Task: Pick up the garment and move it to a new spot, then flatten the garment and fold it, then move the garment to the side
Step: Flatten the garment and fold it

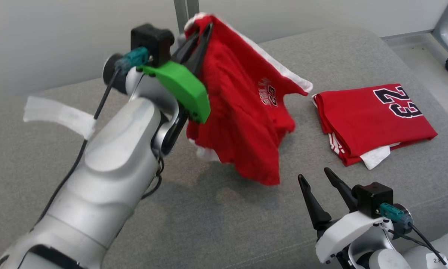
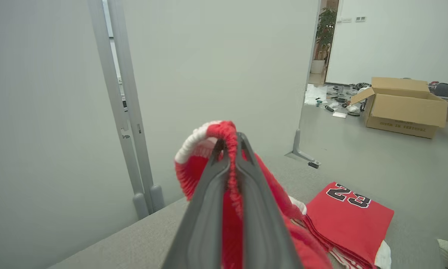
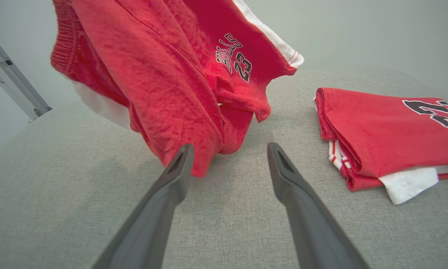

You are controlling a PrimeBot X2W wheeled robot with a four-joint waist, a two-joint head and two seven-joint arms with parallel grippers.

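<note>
A pair of red shorts [image 1: 242,112] with white trim and a "23" print hangs in the air above the grey cushion [image 1: 209,216]. My left gripper [image 1: 201,35] is shut on the waistband, held high at the upper middle; in the left wrist view the ribbed red band [image 2: 229,149] is pinched between the fingers. The right wrist view has the shorts [image 3: 164,82] dangling just above the surface. My right gripper [image 1: 313,177] sits low at the lower right, open and holding nothing, a little to the right of the hanging hem.
A folded red jersey [image 1: 373,119] with "23" on it lies on the cushion's right part. A white strip [image 1: 55,114] lies at the far left. Metal frame legs [image 1: 446,33] and a caster stand beyond the right edge. A cardboard box [image 2: 403,106] sits on the floor.
</note>
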